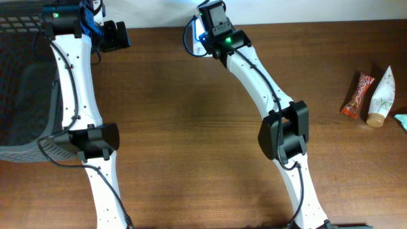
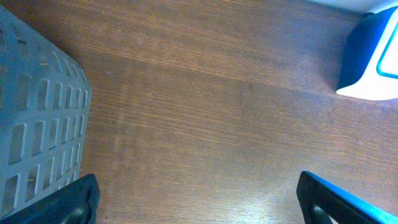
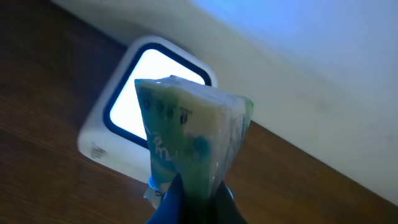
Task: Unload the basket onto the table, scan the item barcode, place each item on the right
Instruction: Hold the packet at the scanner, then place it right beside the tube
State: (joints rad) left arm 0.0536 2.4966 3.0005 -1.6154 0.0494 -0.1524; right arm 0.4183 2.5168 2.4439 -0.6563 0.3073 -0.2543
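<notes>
One wooden table (image 1: 191,95) — mesh basket (image 1: 19,76), lit scanner (image 3: 130,99)

The overhead camera looks straight down on the brown desk (image 1: 191,121) from high up, with both arms in frame and the grey basket (image 1: 19,76) at the left edge. The left wrist camera sits low and close over the desk. The left hand (image 2: 199,205) is spread into the bottom corners, the basket wall is at left, and the barcode scanner (image 2: 373,56) is at upper right. The right wrist camera, nearer still, faces that scanner past the packet (image 3: 193,137) pinched in the right hand (image 3: 189,208).
</notes>
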